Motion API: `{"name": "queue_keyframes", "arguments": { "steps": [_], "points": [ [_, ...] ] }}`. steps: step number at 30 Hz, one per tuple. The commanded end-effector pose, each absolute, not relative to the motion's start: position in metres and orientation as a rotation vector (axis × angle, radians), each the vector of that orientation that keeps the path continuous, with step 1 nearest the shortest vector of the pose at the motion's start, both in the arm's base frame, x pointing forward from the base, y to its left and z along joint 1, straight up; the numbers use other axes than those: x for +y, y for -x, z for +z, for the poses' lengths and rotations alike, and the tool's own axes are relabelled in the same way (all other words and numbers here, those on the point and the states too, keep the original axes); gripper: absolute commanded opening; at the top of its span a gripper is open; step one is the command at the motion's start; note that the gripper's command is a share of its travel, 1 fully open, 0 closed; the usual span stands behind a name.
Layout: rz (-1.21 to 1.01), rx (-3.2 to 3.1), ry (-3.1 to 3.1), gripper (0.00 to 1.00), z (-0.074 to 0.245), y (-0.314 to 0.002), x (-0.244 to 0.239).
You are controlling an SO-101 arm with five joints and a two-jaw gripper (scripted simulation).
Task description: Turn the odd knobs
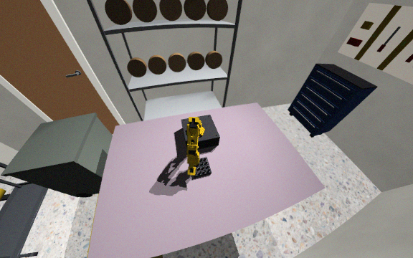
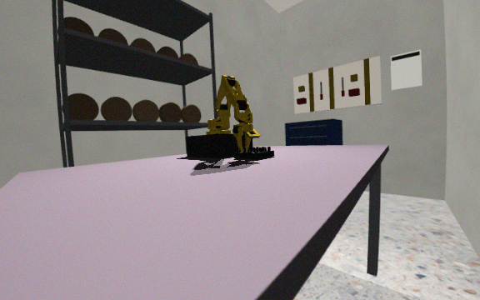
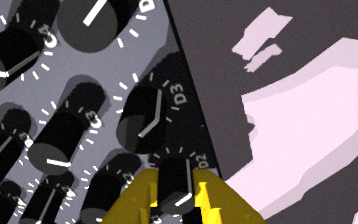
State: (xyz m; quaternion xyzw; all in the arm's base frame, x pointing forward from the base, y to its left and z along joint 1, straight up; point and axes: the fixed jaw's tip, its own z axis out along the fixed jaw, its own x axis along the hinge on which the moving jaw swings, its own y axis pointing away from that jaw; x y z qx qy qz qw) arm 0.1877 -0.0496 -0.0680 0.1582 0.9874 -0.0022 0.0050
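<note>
The hand [image 3: 176,192] grips knob D2 [image 3: 176,181] at the knob box's [image 1: 202,168] edge on the desk [image 1: 249,168]. Overturning could overshoot the mark; a finger [image 3: 135,197] might nudge neighbouring D3 [image 3: 141,120].

I see the knob box [image 1: 203,168] on the surface [image 1: 257,168], before the base [image 1: 210,130]; the fingers flank knob D2 [image 3: 176,186].
</note>
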Motion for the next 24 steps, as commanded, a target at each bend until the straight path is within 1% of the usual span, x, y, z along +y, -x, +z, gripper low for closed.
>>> {"name": "queue_keyframes", "arguments": {
  "steps": [1, 9, 24],
  "points": [
    [0.001, 3.099, -0.532, 0.01, -0.0699, -0.1842, -0.0494],
    [0.001, 3.099, -0.532, 0.02, -0.0699, -0.1842, -0.0492],
    [0.001, 3.099, -0.532, 0.07, -0.0699, -0.1843, -0.0483]
  ]
}}
